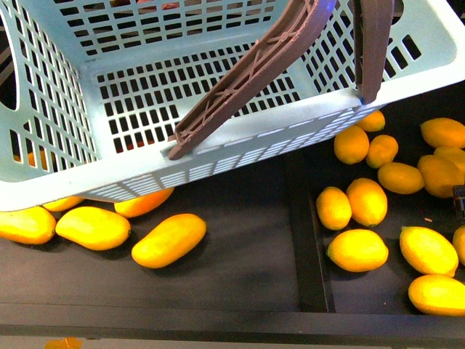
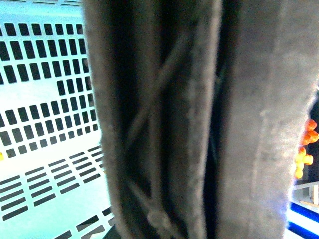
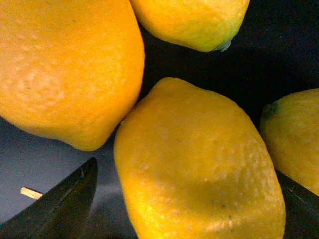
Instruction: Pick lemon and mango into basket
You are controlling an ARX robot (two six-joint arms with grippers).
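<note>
While the right gripper (image 3: 184, 196) is spread wide around one lemon (image 3: 199, 159), with a dark finger (image 3: 60, 204) seen on either side and nothing clamped yet, several hazards can be judged. That lemon is lying on the dark floor of the right compartment (image 1: 396, 283) among many others; which of them it is cannot be told from the front view. A second lemon (image 3: 65, 69) is pressed against it, and a third lemon (image 3: 294, 139) is set just beside the far finger. If the jaws are closed as they stand, that finger may be wedged against the third lemon, or the smooth, plump fruit may be squeezed out sideways instead of being caught.

The basket (image 1: 218, 156) is hung tilted over the left compartment (image 1: 240, 269), its near rim low, and no fruit can be made out inside it. The left gripper is not seen in any view, so whether it is open or closed cannot be told; only a brown handle (image 2: 164, 124) is shown close up in the left wrist view. If the basket is carried by that handle alone, it could be swung or tipped further when fruit is dropped in, and a lemon released onto the sloping floor could be rolled against the low wall.

The mango (image 1: 168, 240) is lying just in front of the rim, while another mango (image 1: 143, 203) is partly covered by it and could be knocked if the basket is lowered.
</note>
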